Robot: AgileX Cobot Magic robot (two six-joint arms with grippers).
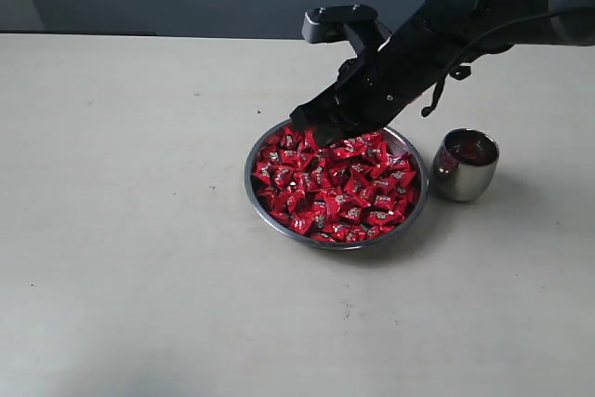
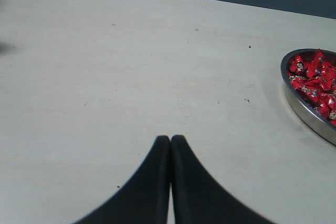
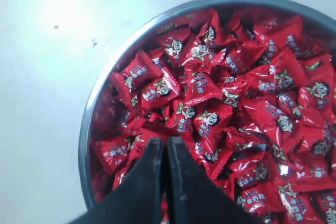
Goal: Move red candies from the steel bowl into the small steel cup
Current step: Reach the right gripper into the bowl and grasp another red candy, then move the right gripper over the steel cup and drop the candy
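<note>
Spreading across the whole scene, one pale matte table [image 1: 121,230], lightly speckled. Over it from the far right comes the right arm [image 1: 446,30], black and jointed, angled down to the far-left rim of the steel bowl [image 2: 304,111]. That is one wide, shallow, shiny round dish sitting mid-table. Just beside it on the right, not touching, stands the small steel cup [image 1: 462,178], a single rounded, handleless tumbler, upright. Red shows in its mouth, and I cannot tell sweets from reflection. The right gripper [image 3: 165,142] is clenched, its two black fingers pressed flat together with a red candy pinched between them, tips down at the heap. The left gripper [image 2: 170,139] is likewise closed tight but empty, above bare table off the bowl's left. And the red candies [image 1: 335,188]: dozens, too many to count, glossy crinkled pillows with serrated ends filling the bowl, each with a small pale-and-dark face-like print, lettering too small to read
</note>
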